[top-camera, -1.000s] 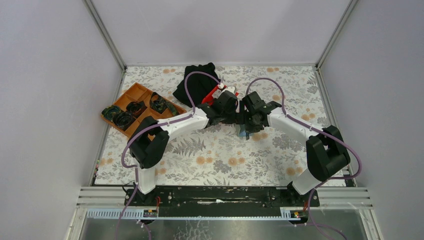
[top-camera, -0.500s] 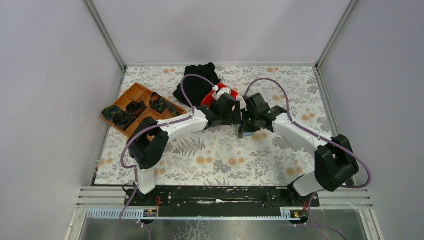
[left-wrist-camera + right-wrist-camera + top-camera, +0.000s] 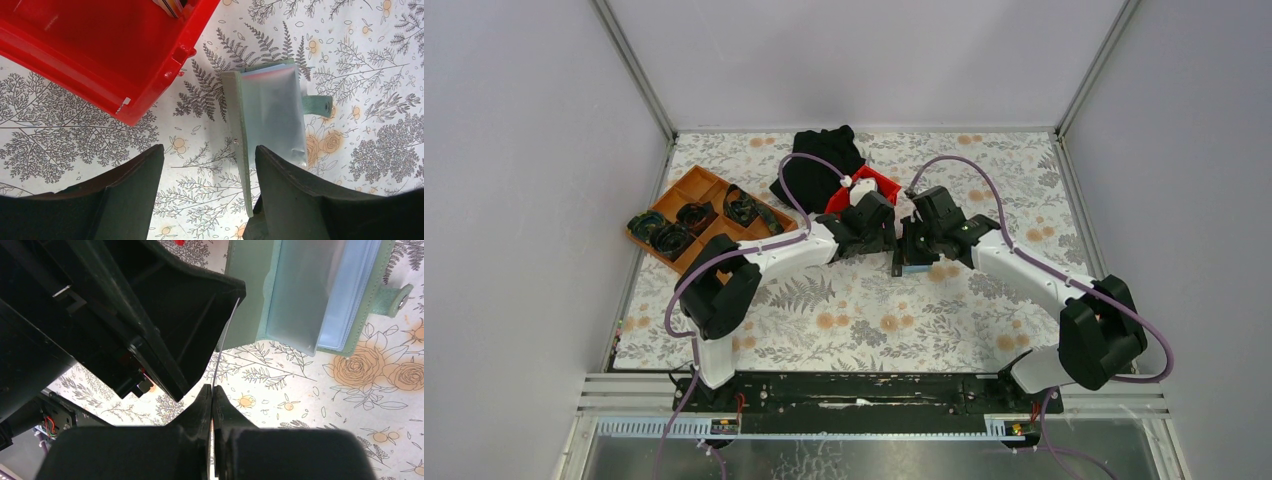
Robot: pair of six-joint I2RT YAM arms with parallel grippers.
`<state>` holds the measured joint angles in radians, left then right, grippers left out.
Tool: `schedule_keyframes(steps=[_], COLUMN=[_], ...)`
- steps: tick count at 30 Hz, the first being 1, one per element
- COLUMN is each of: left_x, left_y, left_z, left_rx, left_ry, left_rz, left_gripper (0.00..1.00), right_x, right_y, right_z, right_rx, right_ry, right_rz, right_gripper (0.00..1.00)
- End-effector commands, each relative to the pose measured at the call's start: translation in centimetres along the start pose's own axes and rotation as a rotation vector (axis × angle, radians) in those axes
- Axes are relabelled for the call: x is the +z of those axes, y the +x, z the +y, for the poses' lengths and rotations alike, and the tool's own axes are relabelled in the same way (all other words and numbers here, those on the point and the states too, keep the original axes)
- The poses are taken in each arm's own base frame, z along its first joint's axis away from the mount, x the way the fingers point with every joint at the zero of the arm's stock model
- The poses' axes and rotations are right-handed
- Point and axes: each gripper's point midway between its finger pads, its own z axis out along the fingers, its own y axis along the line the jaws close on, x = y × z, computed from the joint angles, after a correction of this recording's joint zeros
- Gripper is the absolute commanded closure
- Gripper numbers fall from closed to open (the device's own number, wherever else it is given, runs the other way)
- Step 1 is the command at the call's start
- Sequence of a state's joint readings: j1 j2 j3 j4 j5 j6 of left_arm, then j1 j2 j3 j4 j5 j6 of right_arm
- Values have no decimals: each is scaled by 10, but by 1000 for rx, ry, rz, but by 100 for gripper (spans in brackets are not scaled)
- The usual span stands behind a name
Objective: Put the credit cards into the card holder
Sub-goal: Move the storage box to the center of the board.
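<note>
card holder (image 3: pixel 272 110) — just beyond left claw (image 3: pixel 209 150)

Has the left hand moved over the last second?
Yes. In the top view the left hand has shifted slightly to the left, uncovering more of the red bin behind it.

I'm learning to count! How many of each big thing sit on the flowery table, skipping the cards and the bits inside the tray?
Red bin: 1
Orange compartment tray: 1
Black cloth: 1
Green card holder: 1
Total: 4
</note>
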<state>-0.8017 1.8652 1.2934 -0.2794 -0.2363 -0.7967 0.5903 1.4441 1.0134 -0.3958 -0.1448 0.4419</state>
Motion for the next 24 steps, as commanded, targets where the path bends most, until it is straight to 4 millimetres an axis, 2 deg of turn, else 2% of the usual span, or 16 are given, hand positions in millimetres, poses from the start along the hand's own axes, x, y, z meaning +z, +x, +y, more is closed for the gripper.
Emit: schedule_keyframes(steps=[1, 4, 14, 19, 24], left_x=[-6, -8, 2, 4, 3], left_y=[-21, -22, 1, 12, 20], left_z=[-27, -26, -10, 0, 6], left_rx=[-43, -42, -10, -4, 7], left_ry=[75, 74, 24, 3, -10], left_rz=[-70, -73, -9, 18, 36], left_gripper=[25, 32, 36, 39, 42], right_x=[-8, -15, -40, -41, -34], right_y=[-7, -11, -25, -26, -28], right_z=[25, 20, -9, -29, -43], right_rx=[-40, -57, -101, -79, -67], right_ry=[-115, -78, 82, 118, 145], right_rz=[-45, -61, -113, -105, -90], right_gripper=[100, 100, 100, 100, 100])
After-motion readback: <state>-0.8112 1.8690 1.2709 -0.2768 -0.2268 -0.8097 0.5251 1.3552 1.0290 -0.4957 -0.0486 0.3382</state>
